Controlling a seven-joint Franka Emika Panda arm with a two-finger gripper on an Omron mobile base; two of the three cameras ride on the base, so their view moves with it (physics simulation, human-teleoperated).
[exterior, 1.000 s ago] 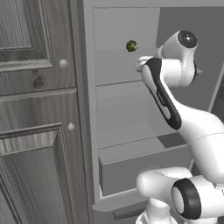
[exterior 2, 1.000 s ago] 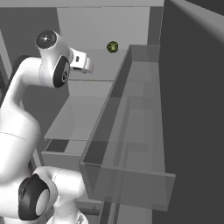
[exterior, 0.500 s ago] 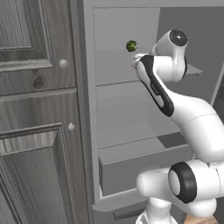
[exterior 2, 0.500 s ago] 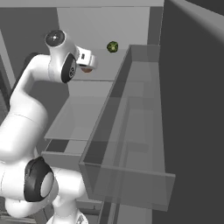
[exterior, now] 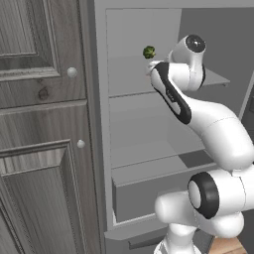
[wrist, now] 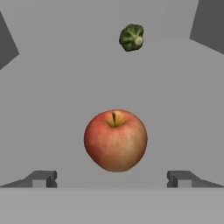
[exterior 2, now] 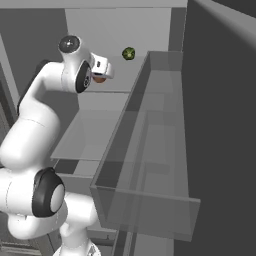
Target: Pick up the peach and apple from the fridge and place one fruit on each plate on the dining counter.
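The apple [wrist: 115,140], red with a short dark stem, sits on the upper shelf of the fridge [exterior: 144,149]. In the hand view it lies just ahead of my gripper [wrist: 112,178], centred between the two spread fingertips [wrist: 41,178]. Nothing touches it and the gripper is open. In the right base view a sliver of the apple [exterior 2: 99,79] shows under the gripper [exterior 2: 105,73], which reaches in over the shelf. The peach, the plates and the dining counter are out of view.
A dark green round item [wrist: 131,37] rests farther back on the same shelf [exterior: 149,51]. The open fridge door's clear bin [exterior 2: 150,150] stands to the right of the arm. A wood-grain grey cabinet [exterior: 39,124] stands left of the fridge.
The arm has reached a little deeper into the fridge along the upper shelf, bringing the hand closer to the green item. The gripper stays open.
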